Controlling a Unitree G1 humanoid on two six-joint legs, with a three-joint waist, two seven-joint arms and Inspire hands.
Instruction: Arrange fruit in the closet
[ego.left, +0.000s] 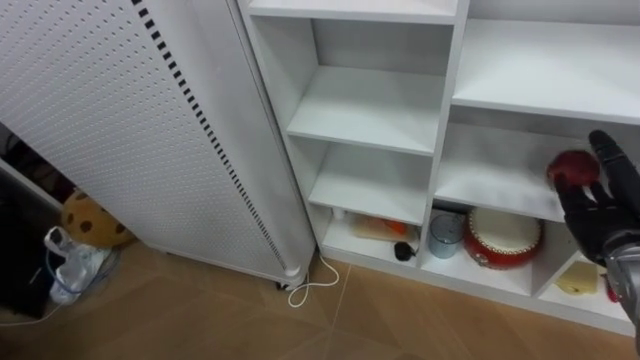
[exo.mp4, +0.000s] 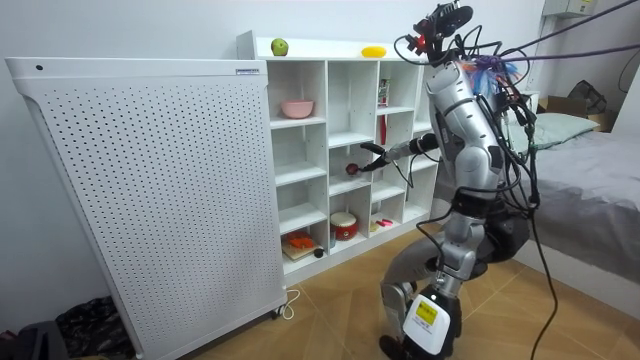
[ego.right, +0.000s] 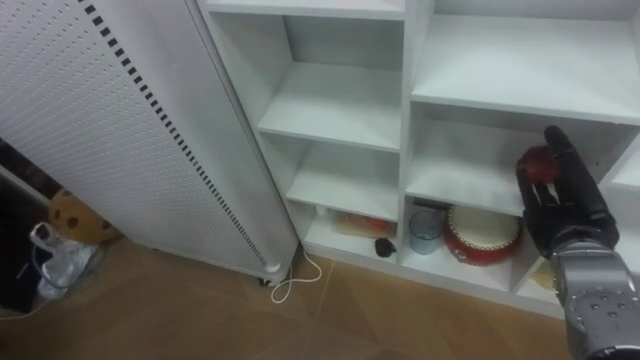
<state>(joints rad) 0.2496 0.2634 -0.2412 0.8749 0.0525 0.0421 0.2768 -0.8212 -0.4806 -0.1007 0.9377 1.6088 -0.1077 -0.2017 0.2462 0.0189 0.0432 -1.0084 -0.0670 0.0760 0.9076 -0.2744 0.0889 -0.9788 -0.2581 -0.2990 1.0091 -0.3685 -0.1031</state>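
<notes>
Releasing round red fruit (ego.left: 572, 168), right hand (ego.left: 600, 215) fingers opening beside it, before shelf (ego.left: 490, 190).

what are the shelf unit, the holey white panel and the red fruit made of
Shelf unit: probably white laminated board, flat and matte. Perforated panel: painted sheet metal or plastic, going by its regular rows of punched holes. Red fruit beside the right hand: smooth red skin; real or plastic cannot be told.
</notes>
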